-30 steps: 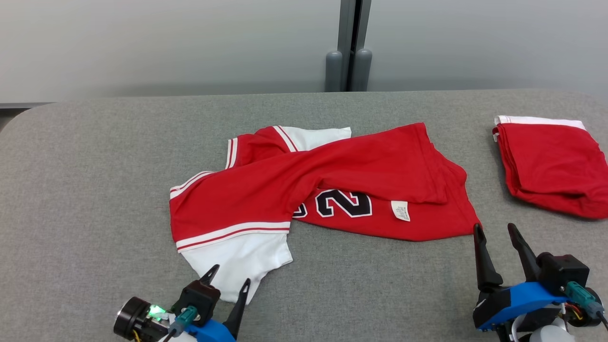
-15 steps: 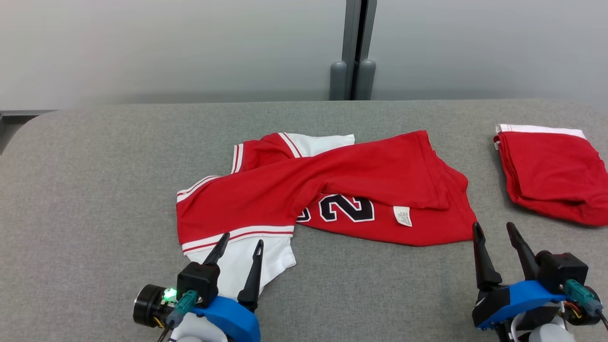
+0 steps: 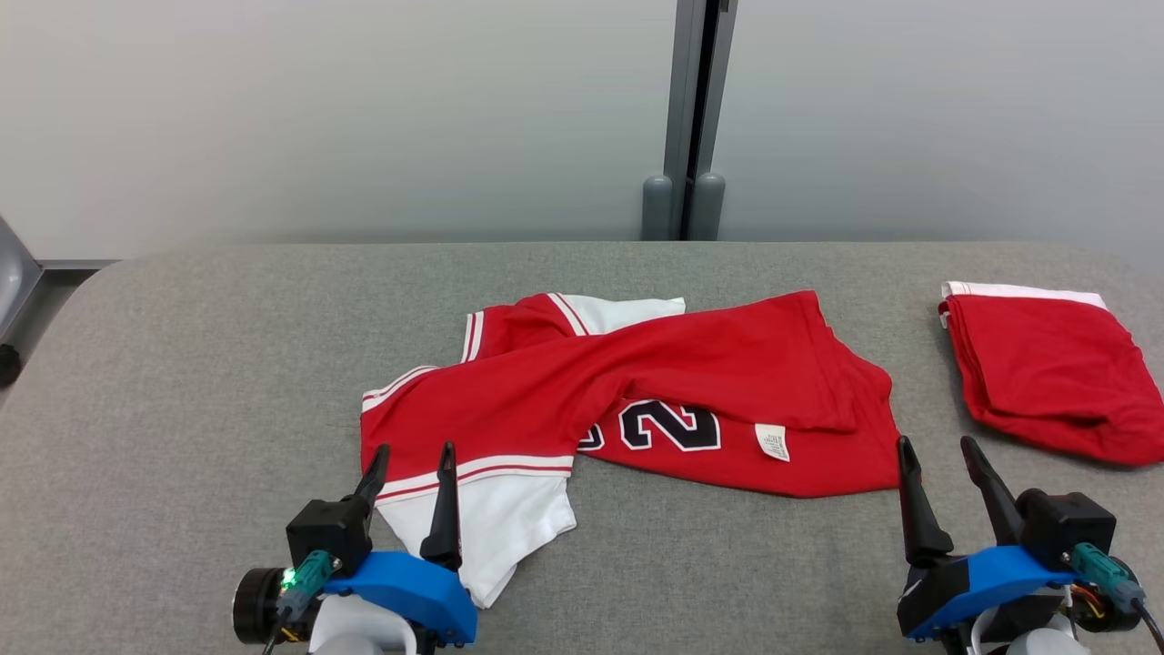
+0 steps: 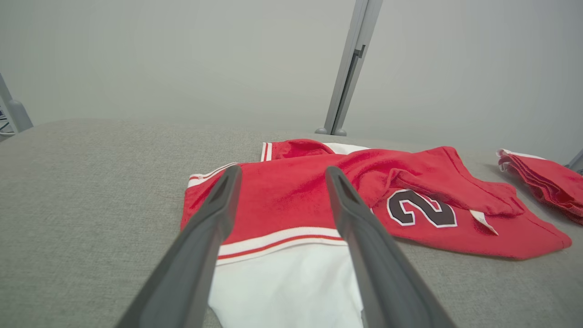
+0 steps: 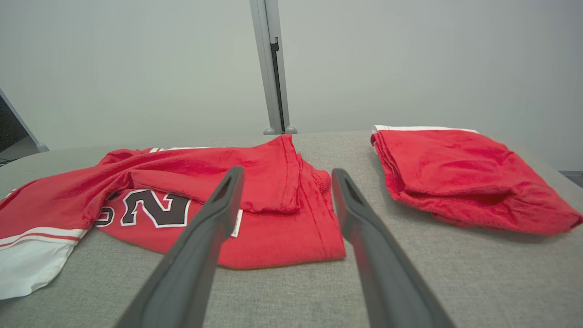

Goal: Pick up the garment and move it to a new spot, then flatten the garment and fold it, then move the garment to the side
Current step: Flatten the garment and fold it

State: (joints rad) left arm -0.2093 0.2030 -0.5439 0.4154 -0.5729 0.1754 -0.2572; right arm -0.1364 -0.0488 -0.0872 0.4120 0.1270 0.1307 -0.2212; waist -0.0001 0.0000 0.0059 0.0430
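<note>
- Red-and-white garment (image 3: 637, 382) lies rumpled mid-counter (image 3: 200, 364), number 2 showing, one red layer flopped across it.
- Left claw (image 3: 415, 448): fingers apart, nothing held, tips over the striped band at the garment's near-left end.
- Right claw (image 3: 935, 442): fingers apart, nothing held, just beside the near-right hem corner.
- Folded red cloth (image 3: 1046, 373) lies at the far right, apart.

Left gripper (image 3: 415, 452) is sitting at the lower left of the head view, jaws standing apart, pointing up and forward. Right gripper (image 3: 934, 446) is sitting at the lower right, jaws likewise parted and pointing forward, both arms held low.
</note>
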